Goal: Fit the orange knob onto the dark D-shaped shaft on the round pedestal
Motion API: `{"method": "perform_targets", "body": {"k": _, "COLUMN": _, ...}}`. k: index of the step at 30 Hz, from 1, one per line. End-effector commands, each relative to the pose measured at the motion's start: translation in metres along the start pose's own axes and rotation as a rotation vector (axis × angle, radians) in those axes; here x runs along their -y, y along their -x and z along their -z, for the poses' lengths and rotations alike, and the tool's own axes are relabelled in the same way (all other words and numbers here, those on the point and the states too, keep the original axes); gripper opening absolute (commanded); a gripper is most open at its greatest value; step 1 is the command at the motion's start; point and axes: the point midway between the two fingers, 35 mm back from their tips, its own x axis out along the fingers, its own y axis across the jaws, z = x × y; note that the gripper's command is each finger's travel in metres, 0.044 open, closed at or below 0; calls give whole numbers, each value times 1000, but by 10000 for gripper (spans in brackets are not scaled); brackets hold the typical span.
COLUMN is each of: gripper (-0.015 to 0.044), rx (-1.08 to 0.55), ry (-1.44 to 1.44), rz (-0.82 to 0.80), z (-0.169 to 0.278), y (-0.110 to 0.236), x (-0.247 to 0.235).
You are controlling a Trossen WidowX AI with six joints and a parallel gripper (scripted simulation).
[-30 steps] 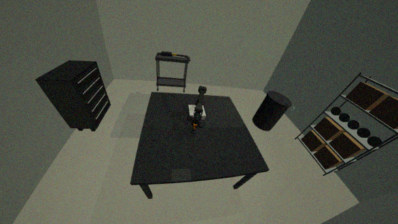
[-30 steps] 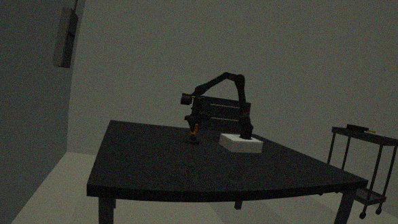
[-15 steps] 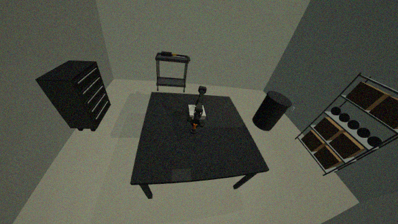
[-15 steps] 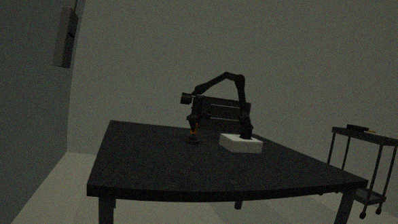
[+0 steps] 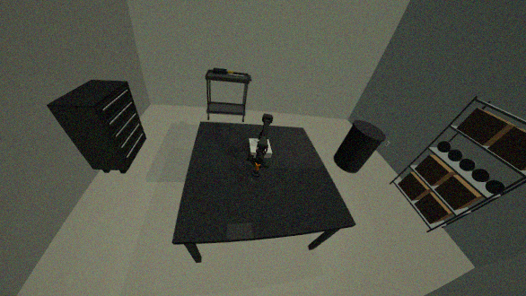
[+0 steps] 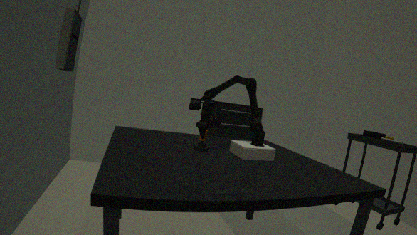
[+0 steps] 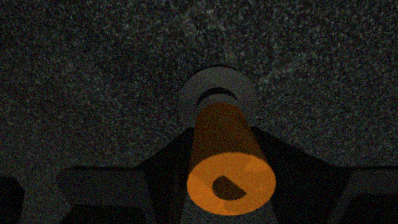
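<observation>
From above, the black six-joint arm (image 5: 264, 132) reaches forward from its white block base (image 5: 252, 143) on the dark square table (image 5: 233, 211), its parallel-jaw gripper (image 5: 257, 167) pointing down with a speck of the orange cylindrical knob (image 5: 257, 166) showing between the fingers; a black drawer cabinet (image 5: 96, 123), a small cart (image 5: 208, 76), a dark round bin (image 5: 358, 144) and a wire shelf rack (image 5: 475, 102) ring the room. From the side, the gripper (image 6: 203, 137) hangs low over the table (image 6: 171, 178) beside the base (image 6: 252, 151), the knob (image 6: 203, 136) just above a small dark shape that appears to be the pedestal. At the wrist, the jaws are clamped on the knob (image 7: 225, 150), whose near face shows the D-shaped hole (image 7: 227, 187), directly over the grey round pedestal (image 7: 190, 97); the shaft itself is hidden. The work appears to be at the alignment stage: the next move likely calls for twisting the knob until the flats agree, then pressing down and releasing.
</observation>
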Motion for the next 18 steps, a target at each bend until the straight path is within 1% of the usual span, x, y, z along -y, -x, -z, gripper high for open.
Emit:
{"method": "perform_targets", "body": {"k": 1, "gripper": 0, "rx": -4, "ry": 5, "rz": 3, "z": 1, "y": 0, "x": 0}}
{"method": "perform_targets", "body": {"k": 18, "gripper": 0, "rx": -4, "ry": 5, "rz": 3, "z": 1, "y": 4, "x": 1}}
